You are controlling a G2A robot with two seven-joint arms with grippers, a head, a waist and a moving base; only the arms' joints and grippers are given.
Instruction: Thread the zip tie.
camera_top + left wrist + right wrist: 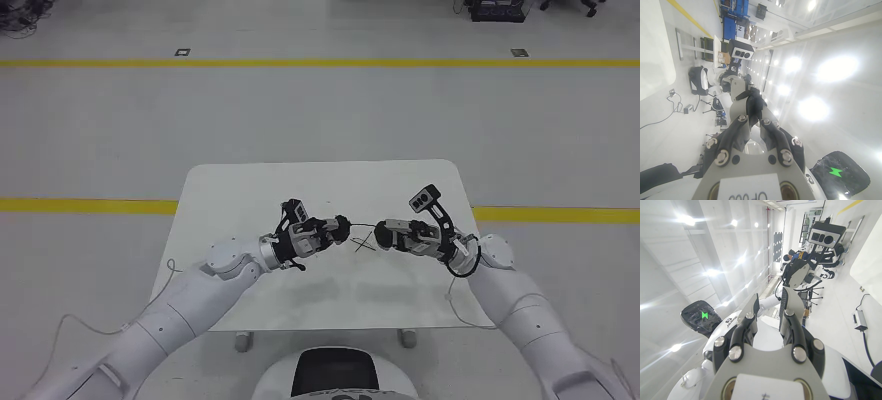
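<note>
Above the middle of the white table (230, 190), my two grippers face each other, a short gap apart. My left gripper (343, 228) is shut on a thin black zip tie (362, 226), whose strap runs across the gap toward the right gripper (380, 236). In the left wrist view the left gripper's (754, 103) dark pads are pressed together, with the right arm's hand (738, 89) just beyond. In the right wrist view my right gripper (770, 292) stands open, and I see nothing between its fingers. The left arm's hand (795, 273) is straight ahead of it. The strap is too thin to make out in either wrist view.
Thin dark strips (366, 244) lie crossed on the table under the gap; I cannot tell if they are ties or shadow. The table's far half is bare. Yellow floor lines (90, 205) run behind the table.
</note>
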